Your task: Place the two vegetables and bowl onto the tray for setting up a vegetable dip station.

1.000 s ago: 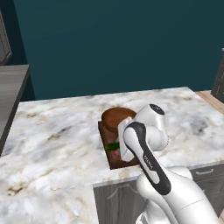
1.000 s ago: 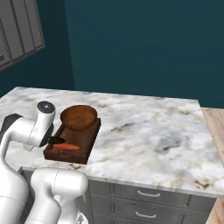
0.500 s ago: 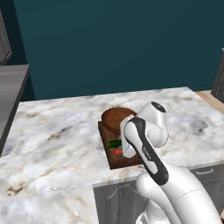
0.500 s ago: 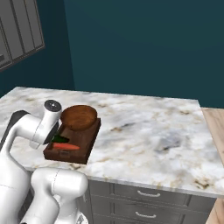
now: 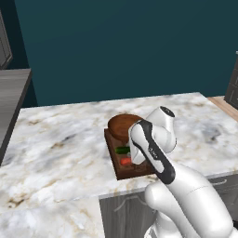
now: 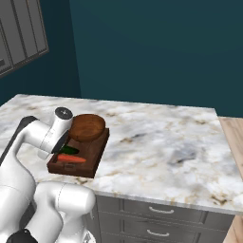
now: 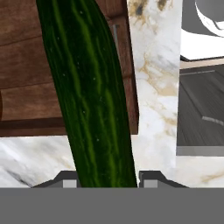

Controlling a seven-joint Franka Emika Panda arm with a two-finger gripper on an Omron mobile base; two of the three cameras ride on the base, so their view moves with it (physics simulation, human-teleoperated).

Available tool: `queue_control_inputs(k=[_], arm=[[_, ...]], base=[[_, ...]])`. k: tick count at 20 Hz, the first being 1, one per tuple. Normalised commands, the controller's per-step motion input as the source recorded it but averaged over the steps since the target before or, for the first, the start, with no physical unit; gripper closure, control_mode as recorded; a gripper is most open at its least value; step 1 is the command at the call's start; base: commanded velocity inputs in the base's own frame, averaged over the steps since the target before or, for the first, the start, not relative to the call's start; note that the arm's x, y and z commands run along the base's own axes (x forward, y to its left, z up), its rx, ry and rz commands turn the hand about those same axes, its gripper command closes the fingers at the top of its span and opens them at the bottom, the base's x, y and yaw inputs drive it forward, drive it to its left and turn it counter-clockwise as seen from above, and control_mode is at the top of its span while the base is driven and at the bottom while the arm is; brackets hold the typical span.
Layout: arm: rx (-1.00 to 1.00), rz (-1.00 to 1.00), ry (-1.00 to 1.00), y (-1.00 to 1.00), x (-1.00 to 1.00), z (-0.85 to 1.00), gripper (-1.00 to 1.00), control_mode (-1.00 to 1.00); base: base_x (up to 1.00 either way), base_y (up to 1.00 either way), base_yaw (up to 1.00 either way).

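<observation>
Gripping the slim dark green cucumber (image 7: 94, 100) between its two finger tips, the hand (image 7: 109, 179) is clenched on the vegetable, which runs lengthwise up the hand view over the tray (image 7: 26, 87). The cucumber (image 6: 70, 150) is partly hidden by the white arm in both base views; whether it already touches the tray floor cannot be told. The tray (image 6: 97, 154), dark brown wood with a raised rim and a small metal handle at its end, lies near the front edge of the desk (image 6: 161, 142), left of the middle as the right base view has it. On it, the red-orange carrot-like stick (image 6: 72, 159) lies nearest the front edge, the cucumber just behind it, and the round brown wooden bowl (image 6: 88, 126) takes the far end. The desk top is pale marble with grey and tan veining; grey drawers (image 6: 156, 223) with metal pulls stand beneath it, and a dark teal wall (image 6: 152, 52) behind
</observation>
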Motion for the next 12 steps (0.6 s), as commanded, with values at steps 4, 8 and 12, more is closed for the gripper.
queue_control_inputs(k=[4,8,12], arm=[[0.0,0.0,0.0,-0.06,0.2,-0.15,1.0,-1.0],[0.0,0.0,0.0,-0.08,0.16,-0.18,1.0,-1.0],[0.0,0.0,0.0,-0.07,0.17,-0.17,1.0,-1.0]], base=[[0.0,0.0,0.0],[0.0,0.0,0.0],[0.0,0.0,0.0]])
